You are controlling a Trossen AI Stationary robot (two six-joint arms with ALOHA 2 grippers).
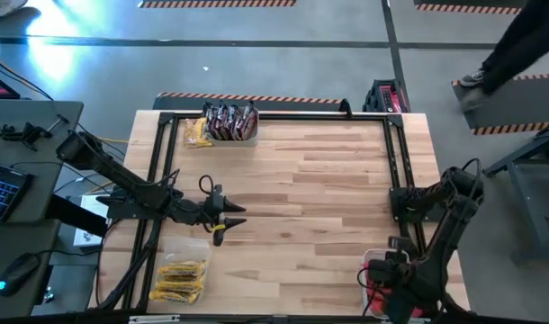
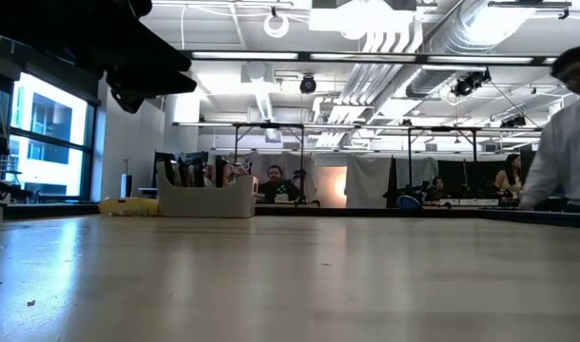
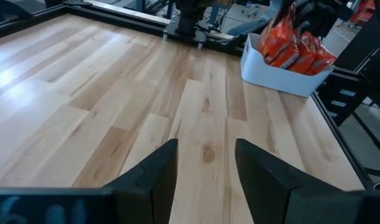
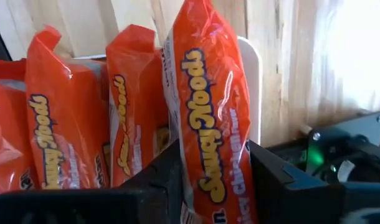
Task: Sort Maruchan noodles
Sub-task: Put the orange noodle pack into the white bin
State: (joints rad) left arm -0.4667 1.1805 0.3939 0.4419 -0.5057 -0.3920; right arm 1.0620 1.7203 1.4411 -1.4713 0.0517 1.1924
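Note:
My right gripper (image 4: 213, 149) is shut on a red-orange Maruchan packet (image 4: 205, 106), over a white bin (image 3: 283, 71) at the table's near right that holds more red-orange packets (image 4: 59, 124). In the high view the arm hides most of that bin (image 1: 375, 274). My left gripper (image 3: 205, 146) hovers open over bare table at the left (image 1: 231, 214), nothing between its fingers. Yellow packets (image 1: 180, 277) lie at the near left. Dark packets stand in a white bin (image 1: 231, 123) at the far edge, a yellow packet (image 1: 196, 133) beside it. My right gripper pinches the red-orange packet between its two fingers (image 4: 271, 180), across the packet's width at the end nearer the wrist (image 4: 218, 177). The fingers point down from above. The packet hangs on edge below them, its lower end (image 4: 199, 18) beside the bin's white wall; whether it rests inside I cannot tell.
A black frame (image 1: 400, 162) runs along the table's left, far and right edges. The wide middle of the wooden table (image 1: 319, 198) is bare. A person stands beyond the table's right side (image 2: 566, 142); others sit farther off in the room.

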